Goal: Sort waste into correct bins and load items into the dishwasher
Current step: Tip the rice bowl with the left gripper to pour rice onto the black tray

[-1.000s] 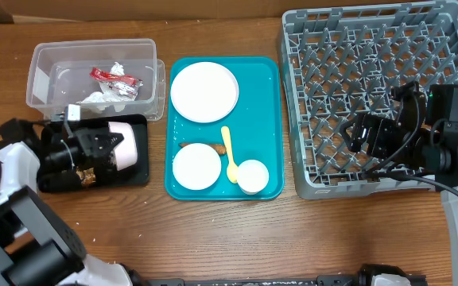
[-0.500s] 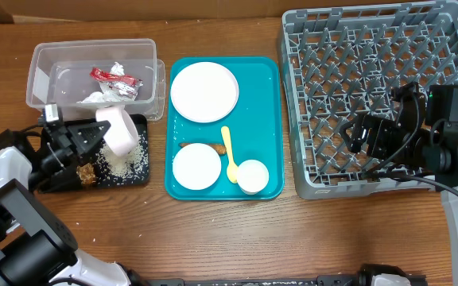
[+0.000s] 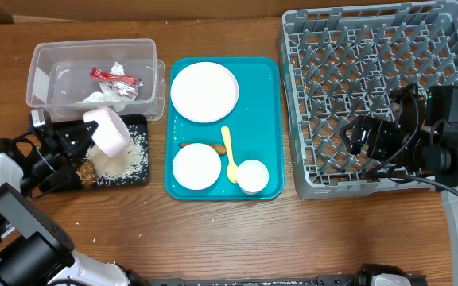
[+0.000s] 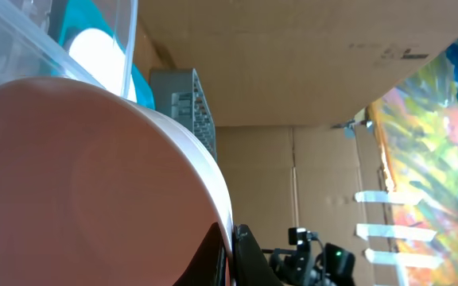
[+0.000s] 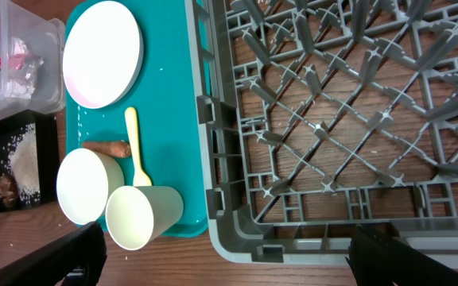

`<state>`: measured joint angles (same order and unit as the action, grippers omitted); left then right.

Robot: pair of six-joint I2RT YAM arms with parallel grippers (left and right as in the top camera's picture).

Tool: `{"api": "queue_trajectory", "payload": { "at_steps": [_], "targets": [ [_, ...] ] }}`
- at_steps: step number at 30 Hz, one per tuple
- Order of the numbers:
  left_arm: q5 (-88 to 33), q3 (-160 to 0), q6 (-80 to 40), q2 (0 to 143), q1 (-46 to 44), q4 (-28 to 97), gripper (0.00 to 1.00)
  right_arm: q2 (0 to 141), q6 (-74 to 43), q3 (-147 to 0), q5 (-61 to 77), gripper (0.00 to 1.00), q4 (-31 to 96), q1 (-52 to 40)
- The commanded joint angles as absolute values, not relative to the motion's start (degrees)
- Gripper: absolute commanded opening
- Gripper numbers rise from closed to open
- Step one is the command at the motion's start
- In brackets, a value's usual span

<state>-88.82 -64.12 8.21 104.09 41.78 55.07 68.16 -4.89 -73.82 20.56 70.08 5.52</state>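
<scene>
Over the black tray (image 3: 139, 179), your left end effector (image 3: 88, 141) is clenched on the rim of the pink bowl (image 3: 111, 131), which is tilted above the rice (image 3: 119, 162) heaped there. Your right end effector (image 3: 355, 139) hangs released above the rack (image 3: 372, 48). If you carry the bowl off while it is tipped, clinging grains could scatter on the worktop (image 3: 213, 230). The rim grip looks thin, so a quick swing could let the bowl slip. The carrot stick (image 3: 191, 144) lies unsorted on the teal tray (image 3: 265, 95).

Overhead straight down, right wrist shares rack (image 3: 289, 95), left wrist hugs pink bowl (image 4: 78, 183)
</scene>
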Motion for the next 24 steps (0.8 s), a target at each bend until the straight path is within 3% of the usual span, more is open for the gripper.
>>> {"api": "queue_trajectory", "payload": {
  "at_steps": [1,18,24],
  "targets": [
    [-90.6,-64.1,3.8,104.6,42.4,55.3,0.04,68.2,-4.6,-74.2,20.4,1.0,69.8,5.4],
    [-87.7,-64.1,4.4,104.5,44.7,53.8,0.04,68.2,-4.4,-74.2,20.0,1.0,69.7,5.4],
    [-83.4,-65.9,7.7,97.5,40.4,54.4,0.04,68.2,-4.5,-74.2,20.0,1.0,69.5,5.4]
  ]
}}
